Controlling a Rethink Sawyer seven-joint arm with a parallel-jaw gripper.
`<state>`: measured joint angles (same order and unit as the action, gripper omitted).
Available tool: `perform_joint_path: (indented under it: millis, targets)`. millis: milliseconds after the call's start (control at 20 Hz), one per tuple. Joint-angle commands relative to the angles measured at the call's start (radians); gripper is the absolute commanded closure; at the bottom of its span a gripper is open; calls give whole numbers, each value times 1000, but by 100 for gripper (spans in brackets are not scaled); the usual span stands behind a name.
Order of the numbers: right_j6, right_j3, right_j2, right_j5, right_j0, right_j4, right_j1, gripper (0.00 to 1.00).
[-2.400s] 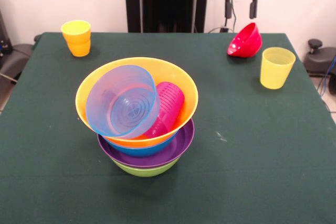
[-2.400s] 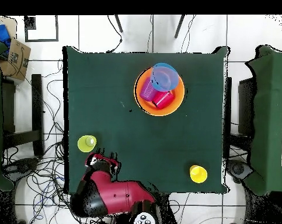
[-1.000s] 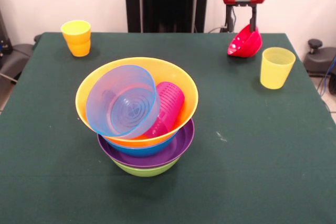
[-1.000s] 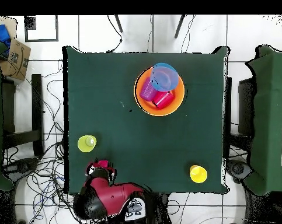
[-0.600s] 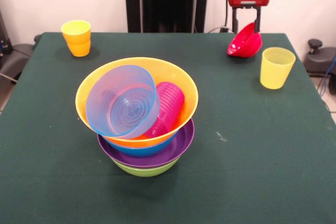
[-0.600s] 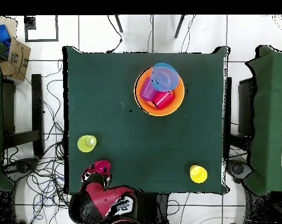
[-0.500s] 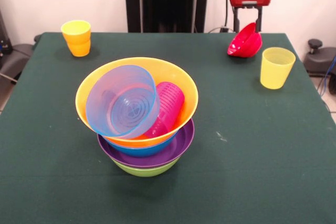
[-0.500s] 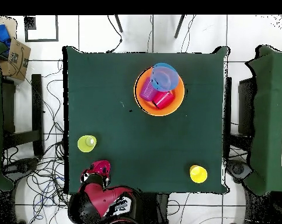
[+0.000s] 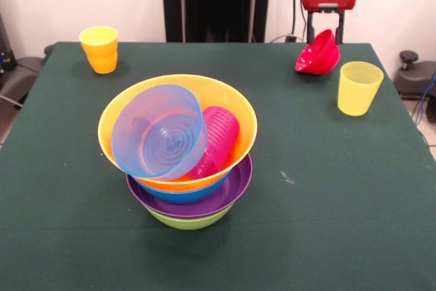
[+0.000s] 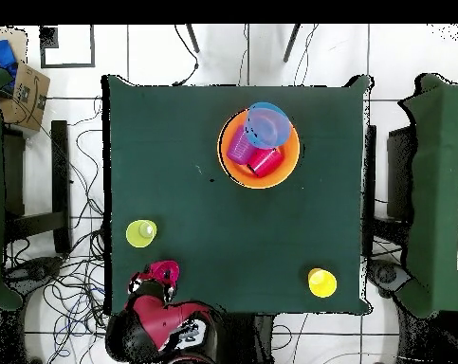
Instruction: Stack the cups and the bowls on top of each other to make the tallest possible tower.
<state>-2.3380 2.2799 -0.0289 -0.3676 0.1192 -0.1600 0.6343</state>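
The tower (image 9: 187, 195) stands at mid-table: green bowl at the bottom, then purple, blue and the wide orange bowl (image 9: 235, 110) on top. In the orange bowl lie a tilted translucent blue small bowl (image 9: 160, 131), a translucent purple cup (image 9: 216, 138) and, in the overhead view, a red cup (image 10: 265, 161). The red-pink small bowl (image 9: 318, 54) sits tilted at the far right. My gripper (image 9: 325, 35) hangs open with a finger on each side of that bowl's raised rim. The pale yellow cup (image 9: 359, 87) and the orange-yellow cup (image 9: 100, 49) stand upright on the table.
The green table (image 9: 327, 195) ends just behind the red-pink bowl. In the overhead view the arm (image 10: 161, 327) is over the table's bottom-left edge, beside the pale yellow cup (image 10: 141, 233). The orange-yellow cup (image 10: 321, 282) is at the bottom right, the tower (image 10: 259, 149) at the upper middle.
The gripper has come down and shifted right in the front view, from above the red-pink bowl to straddling its rim. The bowl, cups and tower have not moved.
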Motion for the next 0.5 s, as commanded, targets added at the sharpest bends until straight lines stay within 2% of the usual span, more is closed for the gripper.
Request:
perform_joint_path:
  millis: [50, 150, 350, 500]
  targets:
    - [-124, -180, 38, -73, 18, 66, -144, 0]
    - [-132, -198, 27, -119, 33, 74, -191, 0]
    - [-123, -271, 28, -185, 12, 51, -298, 0]
    - [-108, -310, 24, -197, 6, 45, -336, 0]
